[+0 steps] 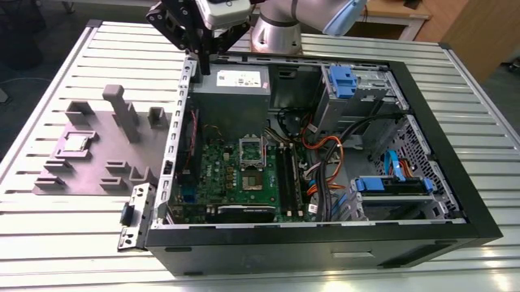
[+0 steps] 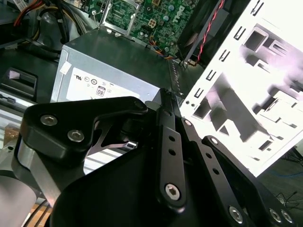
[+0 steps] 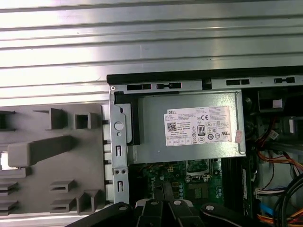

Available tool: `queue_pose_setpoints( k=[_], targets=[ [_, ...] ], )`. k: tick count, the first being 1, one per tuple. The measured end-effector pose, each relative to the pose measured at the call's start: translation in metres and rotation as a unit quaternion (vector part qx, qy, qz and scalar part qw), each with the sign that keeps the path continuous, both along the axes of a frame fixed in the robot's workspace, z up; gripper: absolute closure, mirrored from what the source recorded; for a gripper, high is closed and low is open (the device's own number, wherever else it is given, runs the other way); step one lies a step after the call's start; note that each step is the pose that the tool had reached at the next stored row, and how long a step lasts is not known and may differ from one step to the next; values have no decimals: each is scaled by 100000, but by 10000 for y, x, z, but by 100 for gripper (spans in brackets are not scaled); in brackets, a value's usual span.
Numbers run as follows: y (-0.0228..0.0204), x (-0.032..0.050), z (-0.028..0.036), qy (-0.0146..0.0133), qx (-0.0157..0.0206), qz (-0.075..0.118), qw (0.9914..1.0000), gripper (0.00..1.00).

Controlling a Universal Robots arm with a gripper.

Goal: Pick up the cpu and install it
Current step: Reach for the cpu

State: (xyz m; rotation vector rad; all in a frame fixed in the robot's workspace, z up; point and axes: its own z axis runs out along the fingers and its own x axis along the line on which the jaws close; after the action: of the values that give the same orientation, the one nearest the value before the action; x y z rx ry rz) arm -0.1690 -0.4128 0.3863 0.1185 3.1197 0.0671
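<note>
1. A black gripper [image 1: 206,66] on a silver-grey robot arm [image 1: 281,24] is seen in the upper middle of the exterior view. It hangs over the far edge of an open black computer case [image 1: 325,240].
2. The gripper's fingers are drawn together to a single tip. Nothing is seen clamped between them, in the exterior view or in the second wrist view [image 2: 164,94].
3. The gripper tip is placed just above a grey metal power supply box with a white label [image 1: 231,91]. This box is also seen in the first wrist view [image 3: 189,125].
4. The cpu [image 1: 75,142], a small flat square chip with a dull silver top, is found at the exterior view's left. It is seated in a square recess of a grey plastic fixture plate with raised blocks [image 1: 89,170].
5. The cpu is well apart from the gripper and lies outside the case.
6. Inside the case, a green motherboard [image 1: 215,176] is laid flat. A rectangular silver socket frame with a dark centre [image 1: 252,180] is seen on it, near the middle of the exterior view.
7. The case and the fixture plate are carried side by side on a ribbed aluminium bench [image 1: 73,243].
</note>
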Motion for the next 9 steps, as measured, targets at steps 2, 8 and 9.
queue_pose_setpoints(
  k=[2,8,9],
  targets=[
    [0,-3,-2,26,-2,3,100000,89],
    [0,-26,-19,218,0,0,100000,89],
    [0,-28,-20,228,2,2,100000,89]
  ],
)
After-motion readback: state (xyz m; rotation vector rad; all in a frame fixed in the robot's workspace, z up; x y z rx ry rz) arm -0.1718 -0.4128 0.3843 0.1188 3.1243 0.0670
